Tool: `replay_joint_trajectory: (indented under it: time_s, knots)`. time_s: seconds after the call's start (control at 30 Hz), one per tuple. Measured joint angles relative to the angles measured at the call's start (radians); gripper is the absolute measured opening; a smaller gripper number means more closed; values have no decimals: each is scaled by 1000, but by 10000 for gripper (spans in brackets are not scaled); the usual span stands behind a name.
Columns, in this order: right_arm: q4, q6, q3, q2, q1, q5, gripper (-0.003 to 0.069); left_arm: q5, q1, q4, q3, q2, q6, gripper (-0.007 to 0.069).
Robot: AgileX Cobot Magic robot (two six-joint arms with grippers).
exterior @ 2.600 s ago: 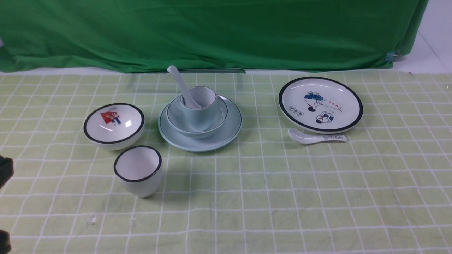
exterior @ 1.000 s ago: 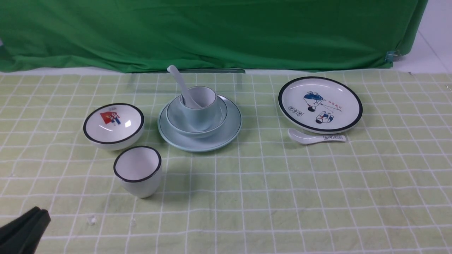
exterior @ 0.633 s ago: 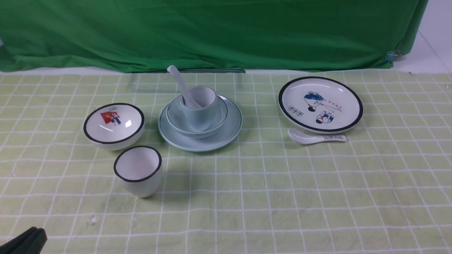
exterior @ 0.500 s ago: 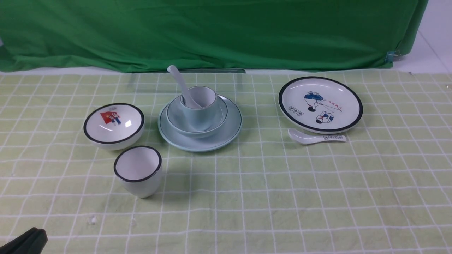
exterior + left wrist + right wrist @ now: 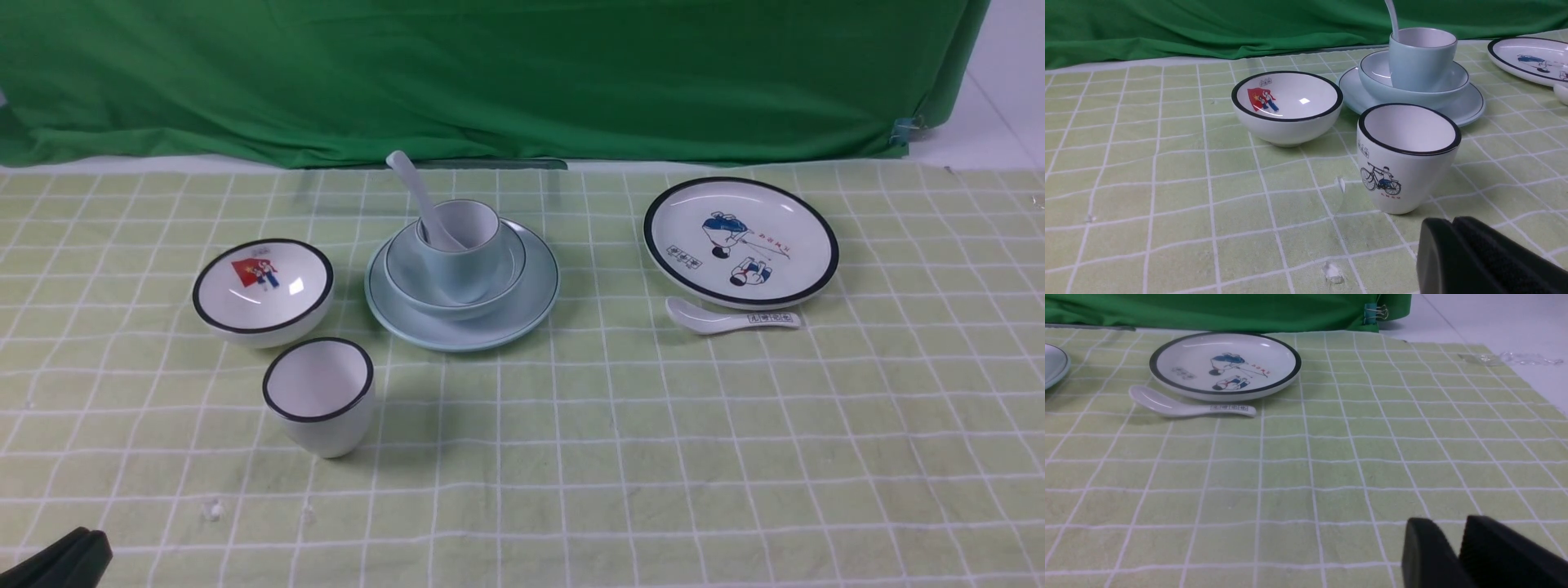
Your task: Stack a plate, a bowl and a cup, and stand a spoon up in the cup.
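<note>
The pale blue plate (image 5: 522, 314) lies at the table's middle back. On it sits the pale blue bowl (image 5: 408, 273), and in the bowl stands the pale blue cup (image 5: 469, 261). The plain spoon (image 5: 412, 184) leans in the cup, handle up to the left. The left wrist view shows the same cup (image 5: 1421, 61), bowl (image 5: 1392, 92) and plate (image 5: 1470, 110). My left gripper (image 5: 82, 543) is shut and empty at the near left corner, far from the stack. Only the right wrist view shows my right gripper (image 5: 1447, 522), jaws a little apart with nothing between them.
A white black-rimmed bowl (image 5: 263, 290) with a red picture and a white black-rimmed cup (image 5: 320, 396) stand left of the stack. A cartoon plate (image 5: 740, 241) and a marked white spoon (image 5: 731, 317) lie to the right. Green cloth hangs behind.
My left gripper's tip has dropped lower into the near left corner of the front view. The stack and the other dishes have not moved.
</note>
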Motion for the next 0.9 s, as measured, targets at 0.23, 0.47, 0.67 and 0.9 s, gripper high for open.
replay_joint_trajectory:
  time_s: [0.23, 0.47, 0.67, 0.9]
  knots:
    - [0, 0, 0, 0, 0, 0, 200, 0, 0, 0, 0, 0, 1, -28]
    - [0, 0, 0, 0, 0, 0, 218, 0, 0, 0, 0, 0, 1, -28]
    - [0, 0, 0, 0, 0, 0, 233, 0, 0, 0, 0, 0, 1, -28]
    - [0, 0, 0, 0, 0, 0, 238, 0, 0, 0, 0, 0, 1, -28]
